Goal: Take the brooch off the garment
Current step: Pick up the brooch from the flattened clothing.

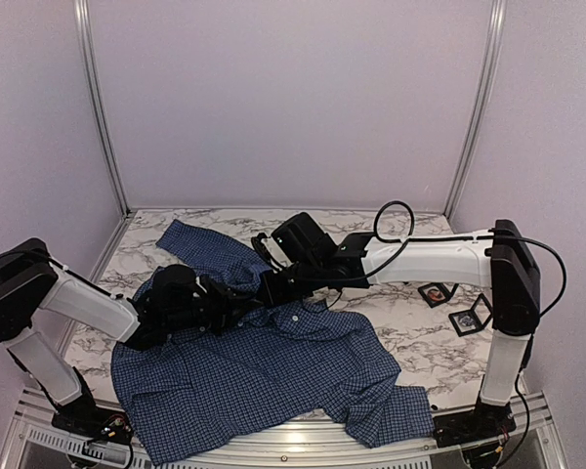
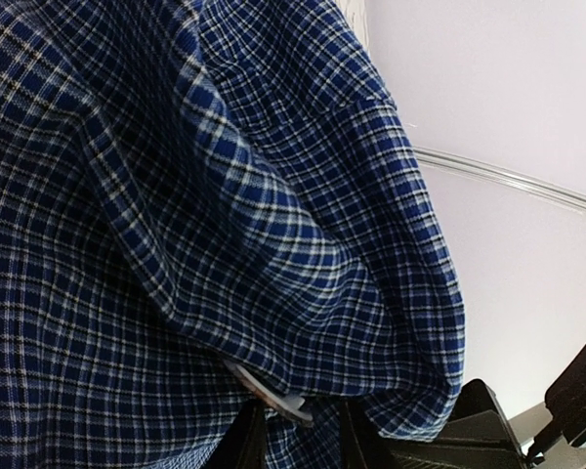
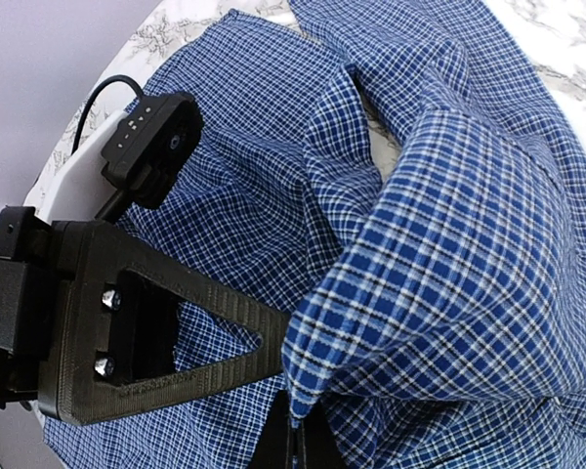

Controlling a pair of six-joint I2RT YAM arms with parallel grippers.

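Note:
The garment (image 1: 273, 376), a dark blue checked shirt, lies spread over the marble table (image 1: 410, 337). My right gripper (image 3: 308, 445) is shut on a fold of it and holds that fold up off the table (image 1: 270, 283). In the left wrist view the brooch (image 2: 273, 399) shows edge-on, a pale disc with an orange rim, tucked under the raised fold. My left gripper (image 2: 301, 442) stands open just below it, one finger on each side of the brooch and the cloth. The left gripper (image 1: 242, 296) meets the right one at the shirt's middle.
Two small black-framed pieces (image 1: 435, 293) (image 1: 469, 319) lie on the table at the right, by the right arm's base. Pale walls with metal rails close in the back and sides. The shirt hangs slightly over the near edge.

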